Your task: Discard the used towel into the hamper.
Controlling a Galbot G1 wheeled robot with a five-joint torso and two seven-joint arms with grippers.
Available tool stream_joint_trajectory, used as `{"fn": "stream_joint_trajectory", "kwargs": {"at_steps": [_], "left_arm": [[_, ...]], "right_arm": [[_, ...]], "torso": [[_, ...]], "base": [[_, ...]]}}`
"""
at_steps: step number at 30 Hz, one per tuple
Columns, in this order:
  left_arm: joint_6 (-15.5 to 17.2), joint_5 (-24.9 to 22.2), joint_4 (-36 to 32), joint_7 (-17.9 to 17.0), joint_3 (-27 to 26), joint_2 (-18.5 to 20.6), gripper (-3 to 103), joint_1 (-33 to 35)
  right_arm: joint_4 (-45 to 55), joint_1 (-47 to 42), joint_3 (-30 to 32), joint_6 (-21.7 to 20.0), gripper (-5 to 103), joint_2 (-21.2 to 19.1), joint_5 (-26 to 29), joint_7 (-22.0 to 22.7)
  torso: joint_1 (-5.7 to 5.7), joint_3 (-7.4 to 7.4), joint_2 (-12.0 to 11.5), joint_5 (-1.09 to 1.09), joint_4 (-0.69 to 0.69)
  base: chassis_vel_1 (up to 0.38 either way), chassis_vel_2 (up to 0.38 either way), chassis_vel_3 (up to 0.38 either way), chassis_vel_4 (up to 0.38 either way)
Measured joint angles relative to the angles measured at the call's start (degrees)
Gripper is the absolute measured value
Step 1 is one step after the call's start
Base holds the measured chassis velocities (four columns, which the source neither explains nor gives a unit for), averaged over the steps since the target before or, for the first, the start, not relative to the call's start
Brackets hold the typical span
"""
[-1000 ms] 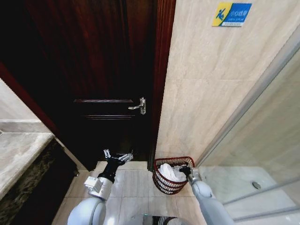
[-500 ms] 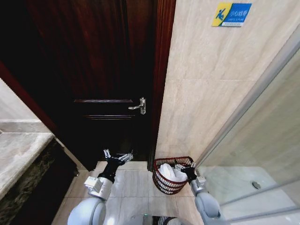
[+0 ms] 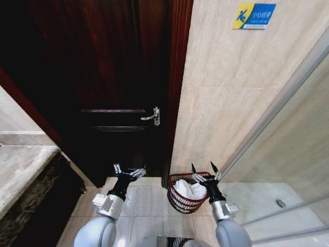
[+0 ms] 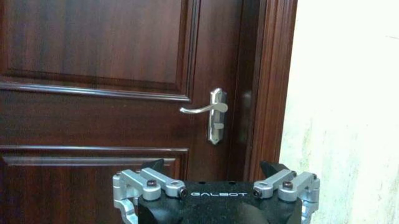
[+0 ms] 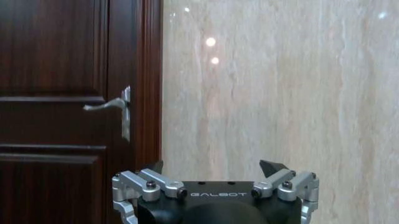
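Setting: a tiled bathroom corner, with a dark wooden door (image 3: 103,103) on the left and a pale stone wall (image 3: 226,103) on the right.
Hamper: the red-brown wire hamper (image 3: 181,200) stands on the tiled floor (image 3: 144,206) at the foot of the wall, just right of the door frame (image 3: 177,87).
Towel: a white towel (image 3: 187,189) lies crumpled inside the hamper, below its rim.
Right claw: the right claw (image 3: 203,172) is raised over the right side of the hamper, its fingers spread wide and pointing level at the wall, holding nothing and clear of the towel. In the right wrist view its two dark fingertips (image 5: 272,167) stand well apart, facing the wall and the door handle (image 5: 112,105).
Left claw: the left claw (image 3: 129,171) hangs to the left of the hamper, in front of the door, fingers spread and empty. In the left wrist view its fingertips (image 4: 153,164) stand apart below the silver door handle (image 4: 212,112).
Surroundings: a stone surface (image 3: 23,170) runs along the near left edge. A glass shower panel (image 3: 288,154) slants across the right side, with a floor drain (image 3: 281,203) behind it. A blue and yellow sign (image 3: 253,15) is fixed high on the wall.
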Motion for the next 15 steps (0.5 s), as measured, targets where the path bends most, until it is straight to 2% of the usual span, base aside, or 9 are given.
{"fn": "stream_joint_trajectory", "kwargs": {"at_steps": [9,14,15], "left_arm": [[0.0,0.0,0.0,0.0,0.0,0.0,100,0.0],[0.0,0.0,0.0,0.0,0.0,0.0,100,0.0],[0.0,0.0,0.0,0.0,0.0,0.0,100,0.0]], "right_arm": [[6.3,-1.7,0.2,-1.9,100,-0.2,-1.1,0.9],[8.9,-1.7,0.1,-2.3,100,-2.3,2.2,1.2],[9.2,-1.3,0.5,-1.9,100,-4.6,3.5,0.9]], "torso": [[0.00,0.00,0.0,0.01,0.00],[0.00,0.00,0.0,0.00,0.00],[0.00,0.00,0.0,0.00,0.00]], "base": [[0.000,0.000,0.000,0.000],[0.000,0.000,0.000,0.000],[0.000,0.000,0.000,0.000]]}}
